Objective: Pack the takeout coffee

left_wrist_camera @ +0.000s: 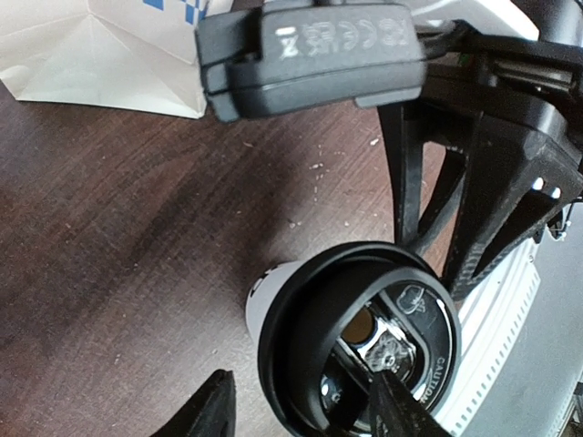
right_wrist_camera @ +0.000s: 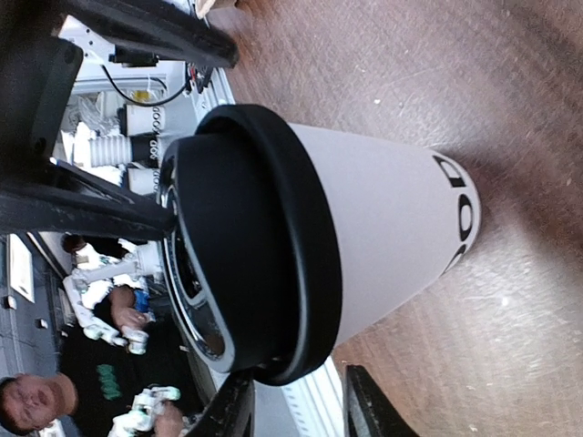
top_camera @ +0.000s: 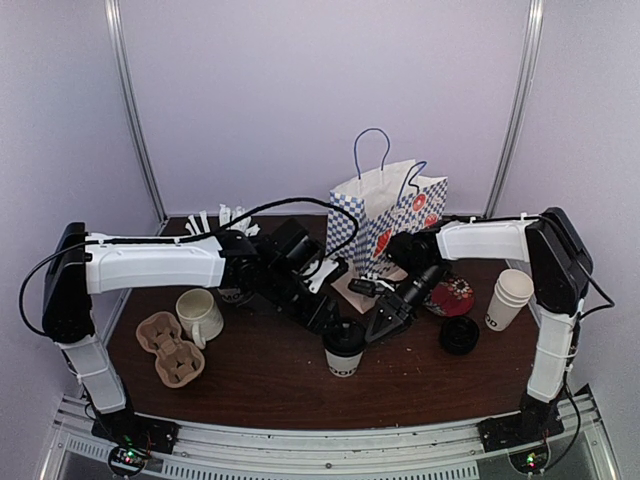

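REMOTE PACKING STATION: Both arms meet over a single takeout coffee cup [top_camera: 343, 358] standing near the middle of the table [top_camera: 270, 385], its black lid [top_camera: 344, 335] on top, as I work the rig from afar. The left fingers [left_wrist_camera: 211, 411] stand wide, one clear of the cup's side and the other hanging over the lid, gripping nothing. The right fingers [right_wrist_camera: 369, 410] are set narrow, their tips on either side of the lid's rim. Whether they pinch it or merely flank it I cannot tell, nor whether the lid is pressed fully home.

By my reading the job is in its early part. This one cup is capped but packed nowhere. The checked paper bag [top_camera: 390, 215] stands upright at the far side of the table, apart from the cup. The cardboard carrier [top_camera: 170, 350] at the near left lies with its wells bare, beside a cream mug [top_camera: 200, 315]. To the right, a stack of bare cups [top_camera: 510, 295] stands unlidded, with a loose black lid [top_camera: 459, 336] on the table just beside it. What is left, as I judge it: seat this lid, cap whatever else needs capping, and move the coffee into carrier or bag.
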`<control>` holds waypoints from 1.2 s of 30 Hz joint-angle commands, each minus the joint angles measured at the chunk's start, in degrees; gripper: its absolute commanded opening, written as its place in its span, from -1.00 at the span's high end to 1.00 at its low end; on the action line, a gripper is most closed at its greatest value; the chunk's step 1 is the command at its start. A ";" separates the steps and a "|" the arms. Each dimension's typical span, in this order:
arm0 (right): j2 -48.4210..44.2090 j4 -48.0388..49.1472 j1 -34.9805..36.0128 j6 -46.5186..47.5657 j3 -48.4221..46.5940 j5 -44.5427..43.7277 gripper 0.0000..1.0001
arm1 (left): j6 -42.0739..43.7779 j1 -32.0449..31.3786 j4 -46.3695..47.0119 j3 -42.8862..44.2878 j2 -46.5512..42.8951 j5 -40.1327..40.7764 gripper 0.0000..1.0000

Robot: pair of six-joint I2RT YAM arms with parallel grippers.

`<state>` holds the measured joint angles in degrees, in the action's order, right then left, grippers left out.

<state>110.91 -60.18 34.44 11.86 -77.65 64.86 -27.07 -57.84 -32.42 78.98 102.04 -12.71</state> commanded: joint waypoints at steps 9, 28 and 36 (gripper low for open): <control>-7.26 -7.43 0.02 9.97 -3.05 -5.91 0.10 | 2.13 0.23 -0.85 0.98 -5.31 2.06 -0.32; -10.96 -0.56 2.57 7.14 2.30 -13.81 0.10 | 1.91 2.61 9.17 -7.68 -8.90 1.04 -0.31; -5.96 0.99 3.63 6.17 -1.62 -11.87 0.25 | 0.39 2.82 11.24 -9.98 -9.73 -0.44 -0.32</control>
<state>103.46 -61.19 37.52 19.03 -76.82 52.42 -25.74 -55.33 -25.19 70.50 93.84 -12.10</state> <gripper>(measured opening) 0.389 0.658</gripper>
